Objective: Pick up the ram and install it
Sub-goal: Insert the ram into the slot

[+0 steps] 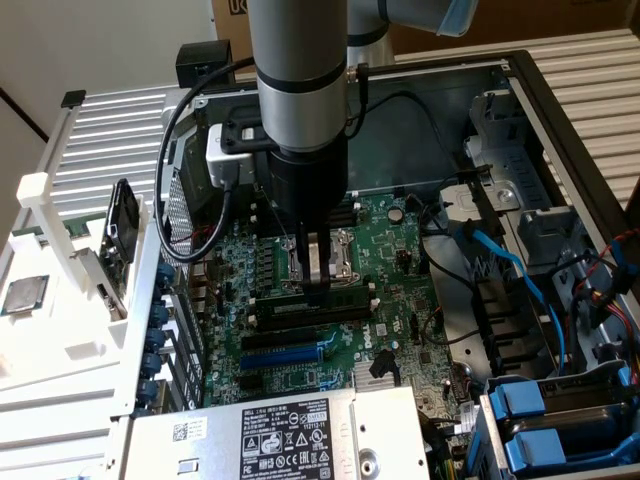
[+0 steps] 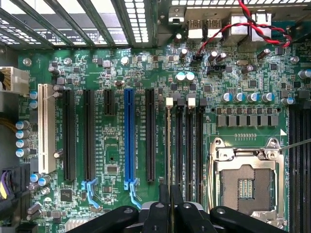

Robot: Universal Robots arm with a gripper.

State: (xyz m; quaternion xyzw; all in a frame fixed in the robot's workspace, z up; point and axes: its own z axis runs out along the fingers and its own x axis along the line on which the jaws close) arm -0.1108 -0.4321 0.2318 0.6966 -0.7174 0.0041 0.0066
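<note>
The arm comes straight down into the open computer case, its grey wrist upright and the black gripper pointing squarely at the motherboard. A black cable loops off the wrist towards nine o'clock in the exterior view.

The fingertips are down at the memory slots, at six o'clock from the processor socket as the exterior view has it. The ram is right there under them, a dark strip lying along one of those slots, running from nine o'clock to three o'clock across the board. I can't say whether it is fully seated.

From the wrist view the stick shows edge-on as a thin pale line along the slot farthest from the socket, and it runs in between the two fingers. They are drawn in narrow and pinch its top edge with no real gap to either side.

The blue slot sits further out at six o'clock, with one black slot between it and the memory slots. The power supply is beyond that.
</note>
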